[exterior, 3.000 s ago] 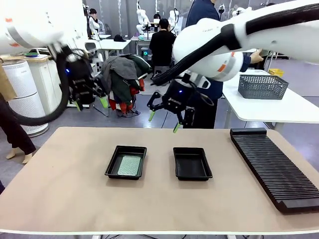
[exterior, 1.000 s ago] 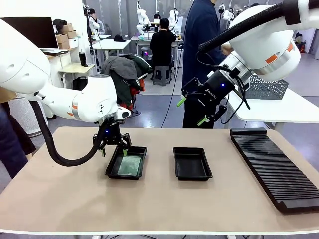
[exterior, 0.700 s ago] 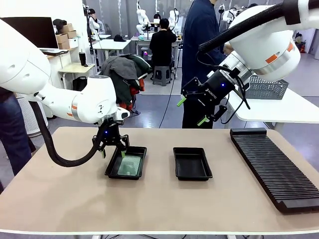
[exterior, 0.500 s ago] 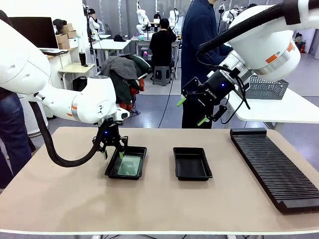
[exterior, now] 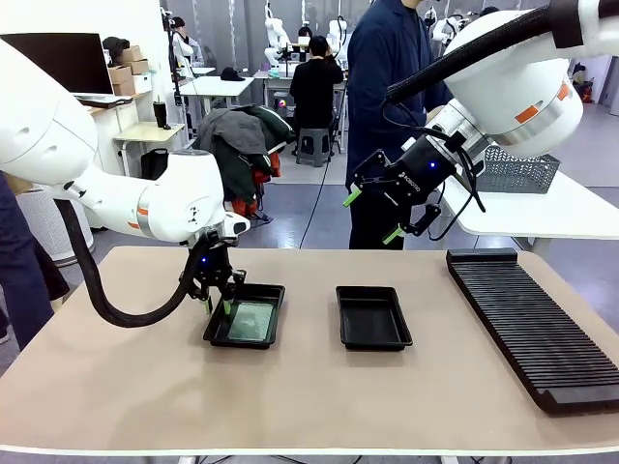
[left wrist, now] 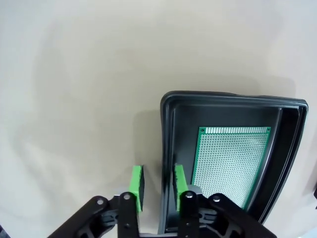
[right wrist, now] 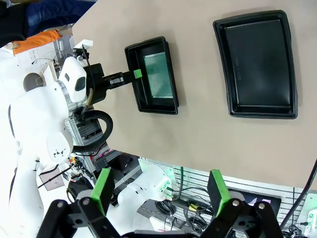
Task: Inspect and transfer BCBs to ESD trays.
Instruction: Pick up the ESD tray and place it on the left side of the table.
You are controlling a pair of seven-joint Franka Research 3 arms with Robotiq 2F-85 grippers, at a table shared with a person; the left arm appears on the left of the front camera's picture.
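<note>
At the left, the left end effector [left wrist: 157, 171] has come down to the outer wall of the left ESD tray [exterior: 238, 344], and this is the main change: one second ago its jaws stood wide above that corner, and now they are drawn close, with one green pad inside the wall and the other outside it. In the left wrist view a thin strip of the counter [exterior: 126, 387] shows between the outer pad and the rim, so the jaws look narrowly apart and the grip not yet complete, though the rim's slope makes this hard to judge. One BCB [exterior: 251, 321] lies flat on the floor of this tray, just beside the inner pad and not touched by it. So the robot seems to be taking the tray itself, not the board, perhaps to move or tilt it for inspection. Further right, the second ESD tray [exterior: 372, 346] is empty, so one transfer remains. Above it, the right end effector [exterior: 371, 217] stays raised in front of the person [exterior: 387, 77], jaws wide apart and holding nothing. The ribbed rack [exterior: 532, 329] lies at the far right.
</note>
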